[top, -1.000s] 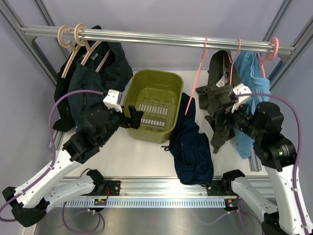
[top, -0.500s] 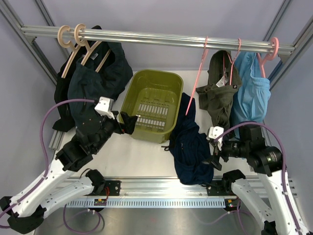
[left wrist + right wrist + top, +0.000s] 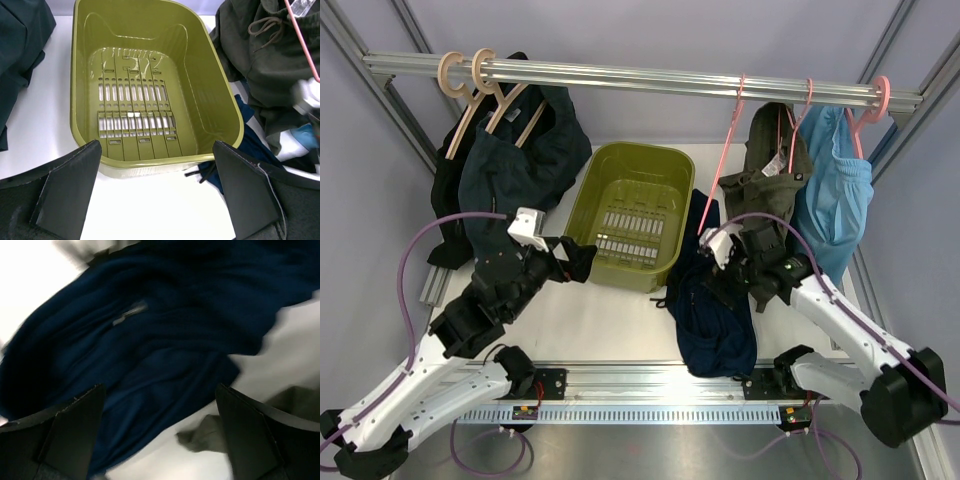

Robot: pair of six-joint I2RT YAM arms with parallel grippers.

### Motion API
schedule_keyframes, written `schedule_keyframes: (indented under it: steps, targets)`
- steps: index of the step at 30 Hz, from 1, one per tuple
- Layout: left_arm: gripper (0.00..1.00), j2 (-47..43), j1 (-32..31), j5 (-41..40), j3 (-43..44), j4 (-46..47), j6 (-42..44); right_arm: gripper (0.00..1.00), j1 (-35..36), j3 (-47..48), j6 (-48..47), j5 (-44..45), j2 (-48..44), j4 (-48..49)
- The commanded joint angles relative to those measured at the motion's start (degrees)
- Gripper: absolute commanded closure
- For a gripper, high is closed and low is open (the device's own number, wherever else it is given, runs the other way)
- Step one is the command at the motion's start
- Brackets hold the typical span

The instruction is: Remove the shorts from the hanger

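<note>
The dark navy shorts (image 3: 712, 300) lie mostly heaped on the table right of the basket. Their upper end rises to the lower end of the thin pink hanger (image 3: 722, 165), which hangs slanted from the rail. My right gripper (image 3: 712, 282) hovers over the shorts with its jaws wide apart and nothing between them. In the right wrist view the shorts (image 3: 150, 330) fill the frame, blurred, beyond the open right gripper (image 3: 159, 390). My left gripper (image 3: 582, 258) is open at the basket's near left rim. In the left wrist view the left gripper (image 3: 156, 147) frames that rim.
A green basket (image 3: 588, 190) stands mid-table, seen again as the basket (image 3: 80, 100) in the left wrist view. An olive garment (image 3: 775, 195) and a light blue garment (image 3: 840, 190) hang at the right. Dark teal garments (image 3: 510, 170) on wooden hangers hang at the left of the rail (image 3: 640, 75).
My right arm has swung down and left from beside the olive garment to above the shorts. My left gripper has drawn back slightly from the basket. Both stay open.
</note>
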Motion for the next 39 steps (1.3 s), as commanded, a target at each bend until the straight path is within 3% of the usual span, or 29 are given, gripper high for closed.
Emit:
schedule_keyframes:
  steps: [1, 8, 13, 16, 18, 20, 21, 25, 27, 31, 33, 36, 39]
  targets:
    - [0.01, -1.0, 0.1, -1.1, -0.8, 1.8, -1.8, 0.0, 0.8, -0.7, 15.4, 16.7, 2.6, 21.8]
    - [0.01, 0.8, 0.1, -0.7, -0.4, 2.6, -1.0, 0.01, 0.9, -4.4, 15.9, 16.9, 7.3, 33.5]
    - [0.01, 2.7, 0.1, 0.0, 0.7, 2.7, -0.2, 0.03, 0.8, -6.3, 10.9, 12.0, 9.9, 36.8]
    - [0.01, 2.9, 0.0, -0.1, 1.2, 2.7, -0.2, 0.24, 0.9, -7.1, 9.2, 11.6, 10.0, 37.1]
    - [0.01, 2.8, 0.1, -0.1, 0.7, 3.3, -0.5, 0.53, 0.9, -7.9, 7.5, 10.7, 9.1, 37.1]
    - [0.01, 2.7, 0.0, 0.0, 0.3, 4.0, -0.7, 0.71, 0.9, -9.4, 6.4, 9.1, 8.0, 37.0]
    - [0.01, 2.7, 0.0, 0.1, 0.2, 4.2, -0.8, 0.98, 0.9, -10.0, 5.3, 8.7, 6.8, 36.7]
    - [0.01, 3.1, 0.1, 0.4, 0.6, 4.1, -0.5, 1.0, 0.9, -13.5, 1.5, 4.5, -0.3, 29.9]
    - [0.01, 3.1, 0.1, 0.4, 1.0, 4.0, -0.1, 1.0, 0.9, -14.2, -4.4, -2.8, -9.3, 23.1]
    - [0.01, 2.6, 0.0, -2.1, 1.0, 3.7, -0.4, 1.0, 0.8, -10.5, -20.2, -19.0, -27.5, -4.7]
    - [0.01, 1.6, 0.0, -2.9, 0.5, 4.8, -0.5, 1.0, 0.9, -8.1, -25.6, -24.9, -35.1, -9.7]
    - [0.01, 0.1, 0.1, -3.6, -0.2, 6.2, -0.3, 1.0, 0.9, 0.6, -23.5, -27.7, -34.7, -10.8]
    - [0.01, -0.8, 0.1, -4.4, -0.1, 6.6, 0.1, 1.0, 0.9, 9.3, -20.1, -31.5, -28.7, -9.6]
